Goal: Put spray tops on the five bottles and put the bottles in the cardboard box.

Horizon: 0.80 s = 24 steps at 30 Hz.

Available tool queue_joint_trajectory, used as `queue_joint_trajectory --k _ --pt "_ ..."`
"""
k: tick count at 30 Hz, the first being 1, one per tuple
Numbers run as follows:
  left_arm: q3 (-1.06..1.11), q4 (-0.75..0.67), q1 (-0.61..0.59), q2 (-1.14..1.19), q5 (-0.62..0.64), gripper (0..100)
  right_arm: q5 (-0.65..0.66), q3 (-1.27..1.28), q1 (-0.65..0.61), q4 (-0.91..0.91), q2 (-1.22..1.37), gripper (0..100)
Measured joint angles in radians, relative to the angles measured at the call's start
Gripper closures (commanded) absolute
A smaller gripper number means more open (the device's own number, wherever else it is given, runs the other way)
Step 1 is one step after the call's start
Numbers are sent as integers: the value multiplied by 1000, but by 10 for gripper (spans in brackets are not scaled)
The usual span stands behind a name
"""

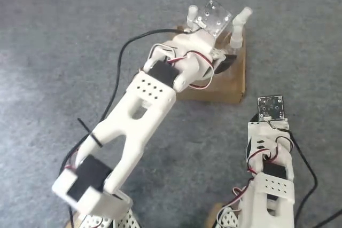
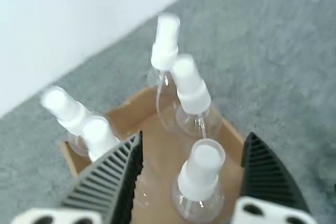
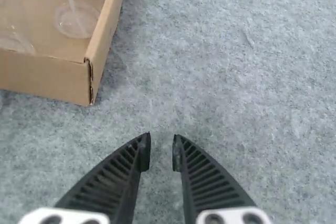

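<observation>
Bottles [image 2: 202, 169], five, capped, upright in box [image 2: 128, 109], axes vertical, all countable in left wrist view, three tops [image 1: 244, 14] past arm [image 1: 144, 110] in high view, left pincer [image 2: 194, 137] spread above, right pincer [image 3: 159, 142] nearly pressed together, empty, over desk [image 3: 236, 77].

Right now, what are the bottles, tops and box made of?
The bottles look like clear, glossy plastic, maybe glass: you see through them. The spray tops look like matte white plastic. The box is brown cardboard, dull, with a raw edge.
</observation>
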Motion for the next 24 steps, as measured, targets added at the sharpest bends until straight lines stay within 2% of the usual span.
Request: queue_joint_trajectory --k 12,21,24 --pt "29 247 -32 -434 0 717 0 0 0 25 0 948" --pt "410 253 -201 -858 0 717 0 0 0 25 0 946" --pt "551 253 -299 -1022 0 717 0 0 0 25 0 949"
